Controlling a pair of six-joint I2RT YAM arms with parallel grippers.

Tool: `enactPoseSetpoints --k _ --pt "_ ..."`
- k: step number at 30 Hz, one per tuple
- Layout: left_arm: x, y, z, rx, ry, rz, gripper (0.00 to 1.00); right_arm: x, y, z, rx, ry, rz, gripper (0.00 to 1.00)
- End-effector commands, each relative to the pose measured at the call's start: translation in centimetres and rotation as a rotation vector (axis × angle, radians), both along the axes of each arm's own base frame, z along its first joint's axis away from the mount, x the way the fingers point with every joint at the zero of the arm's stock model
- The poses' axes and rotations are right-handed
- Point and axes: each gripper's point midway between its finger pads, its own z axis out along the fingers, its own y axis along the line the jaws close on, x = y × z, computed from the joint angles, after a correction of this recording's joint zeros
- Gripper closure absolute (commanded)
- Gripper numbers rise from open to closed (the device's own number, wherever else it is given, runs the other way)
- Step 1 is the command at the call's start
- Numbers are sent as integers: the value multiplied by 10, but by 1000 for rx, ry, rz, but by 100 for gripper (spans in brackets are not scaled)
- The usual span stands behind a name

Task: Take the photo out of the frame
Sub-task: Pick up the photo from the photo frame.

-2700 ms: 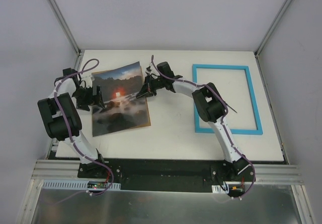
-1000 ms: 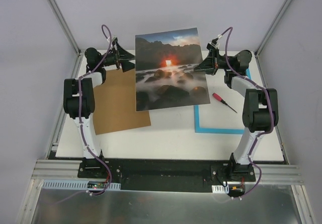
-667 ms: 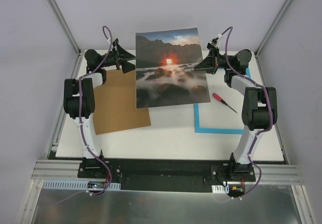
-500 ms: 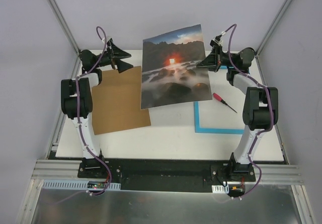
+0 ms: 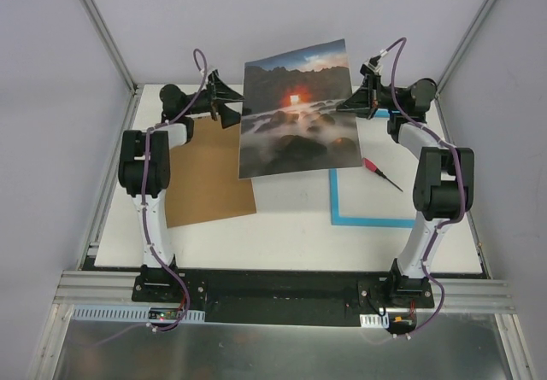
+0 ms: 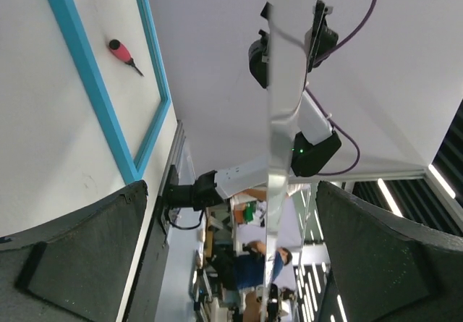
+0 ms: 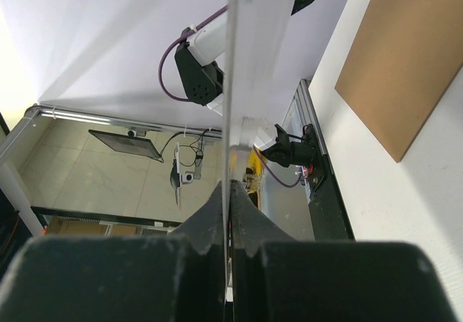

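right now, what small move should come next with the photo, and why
Probably close the left claw on the photo's left edge: its open fingers straddle that edge in the left wrist view, while the right claw alone pinches the right edge, holding the photo up off the table.

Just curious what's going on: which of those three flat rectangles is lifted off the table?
The photo: the right gripper pinches its edge and holds it in the air. The brown board and blue frame lie on the table.
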Motion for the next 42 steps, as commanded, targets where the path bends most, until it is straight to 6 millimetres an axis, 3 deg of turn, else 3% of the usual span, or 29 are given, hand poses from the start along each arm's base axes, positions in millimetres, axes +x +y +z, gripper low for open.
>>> enactPoseSetpoints --k 1,6,8,14,19,26,33,39,42 --pt "-16 -39 22 -19 -271 -86 1 -20 5 5 -42 -309 74 99" --pt "-28 -77 21 -33 -278 -172 1 -13 9 -12 -44 -268 89 99" --pt "-32 -86 12 -33 -258 -194 1 -9 12 -22 -46 -230 101 99" --pt "-33 -93 -17 -17 -203 -190 2 -12 28 -54 -67 -88 180 99" --pt "-35 -97 -23 -7 -191 -193 2 -29 54 -58 -67 -52 251 98" --pt "-46 -106 -28 -3 -195 -222 10 -43 79 -57 -65 -76 324 73" --pt "-50 -106 -38 -1 -177 -227 22 -31 73 -75 -72 -36 310 66" --pt "-50 -105 -36 -1 -180 -226 29 -25 57 -74 -72 -45 269 35" --pt "-49 -104 -36 -1 -178 -223 40 -25 53 -75 -72 -40 260 4"
